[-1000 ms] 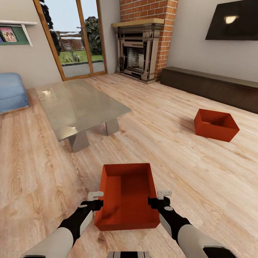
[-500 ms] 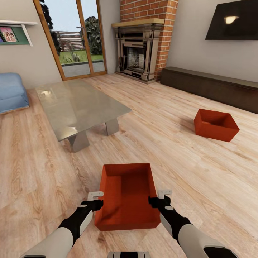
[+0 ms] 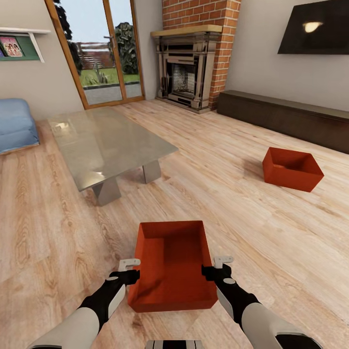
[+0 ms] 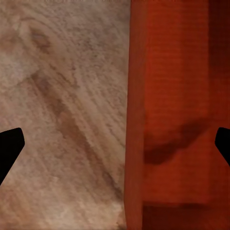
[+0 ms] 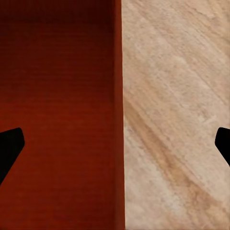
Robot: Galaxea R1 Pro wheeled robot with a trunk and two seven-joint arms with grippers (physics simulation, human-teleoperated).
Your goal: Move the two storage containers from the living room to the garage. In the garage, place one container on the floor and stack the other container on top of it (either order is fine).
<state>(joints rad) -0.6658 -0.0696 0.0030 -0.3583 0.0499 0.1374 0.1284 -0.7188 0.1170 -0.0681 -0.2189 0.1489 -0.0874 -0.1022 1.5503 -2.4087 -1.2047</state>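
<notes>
Two storage containers are sitting on the wood floor (image 3: 242,160): the near container (image 3: 172,264), its side walls straddled by the spread-open left gripper (image 3: 128,271) and right gripper (image 3: 217,267), and the far container (image 3: 292,169) near the TV bench (image 3: 286,116).

Your right end effector (image 3: 216,267) has crept slightly toward the upper right of the frame beside the near container (image 3: 172,264); nothing else moved.

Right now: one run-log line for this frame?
room: living room | left pincer: open, straddling near container left wall | right pincer: open, straddling right wall | far container: on wood floor
</notes>
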